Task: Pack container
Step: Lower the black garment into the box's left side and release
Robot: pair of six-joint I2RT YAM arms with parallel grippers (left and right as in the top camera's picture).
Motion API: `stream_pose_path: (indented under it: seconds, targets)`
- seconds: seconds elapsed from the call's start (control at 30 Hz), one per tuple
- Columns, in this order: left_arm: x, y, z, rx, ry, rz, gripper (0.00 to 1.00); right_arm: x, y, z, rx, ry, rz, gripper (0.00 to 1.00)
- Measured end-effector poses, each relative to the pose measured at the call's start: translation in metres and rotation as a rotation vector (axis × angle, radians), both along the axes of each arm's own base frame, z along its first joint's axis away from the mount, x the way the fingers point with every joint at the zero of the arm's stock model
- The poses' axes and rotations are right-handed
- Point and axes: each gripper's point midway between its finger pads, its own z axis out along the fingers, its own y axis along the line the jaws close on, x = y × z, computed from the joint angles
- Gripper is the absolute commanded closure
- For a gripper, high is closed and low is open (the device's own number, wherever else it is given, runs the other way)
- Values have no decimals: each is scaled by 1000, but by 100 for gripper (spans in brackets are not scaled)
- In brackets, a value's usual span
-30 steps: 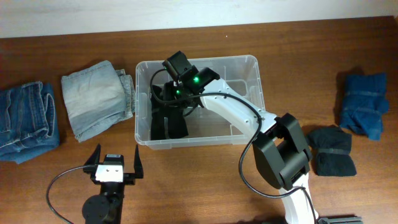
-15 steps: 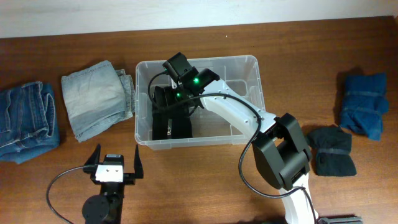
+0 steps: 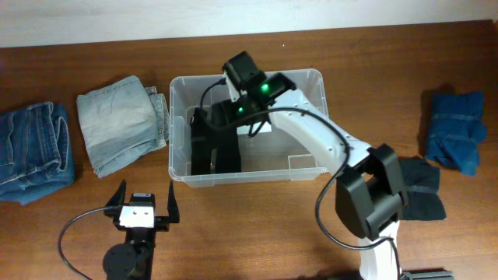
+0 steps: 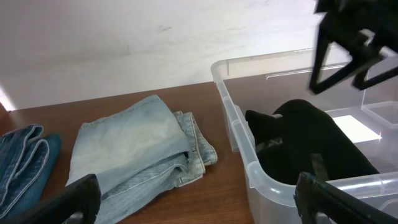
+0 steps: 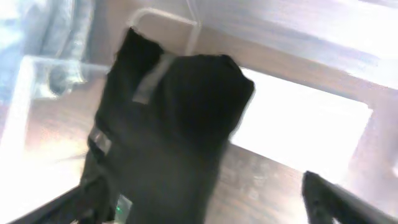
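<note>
Clear container [image 3: 257,178] at table's back-centre, one black garment [image 3: 212,152] inside. Right fingers [image 5: 333,196] apart above it, holding nothing; left fingers [image 3: 172,204] apart nr front edge. Unpacked – jeans [image 3: 120,124] at left, blue bundle [image 3: 459,128] at right, so most packing's left.

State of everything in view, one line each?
container: no lid, black garment inside at left
black garment: folded, lying loose
light jeans: folded, on table
dark jeans: folded, on table
blue garment: folded, on table
black bundle: on table, partly under right arm
left gripper: open, empty
right gripper: open, empty, over container
</note>
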Motion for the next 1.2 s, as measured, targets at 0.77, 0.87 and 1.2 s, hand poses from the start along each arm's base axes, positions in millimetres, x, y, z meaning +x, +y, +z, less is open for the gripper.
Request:
stream_pose_path:
  seconds: [0.77,0.87,1.2]
  targets:
    - [0,0,0,0,0,0,0,-8,-12,-30,-133,46,-123,96]
    - [0,0,0,0,0,0,0,-12,-3,-31,-129,44,-110,95]
    - [0,0,0,0,0,0,0,-21,-8,-33,-151,80,-120,95]
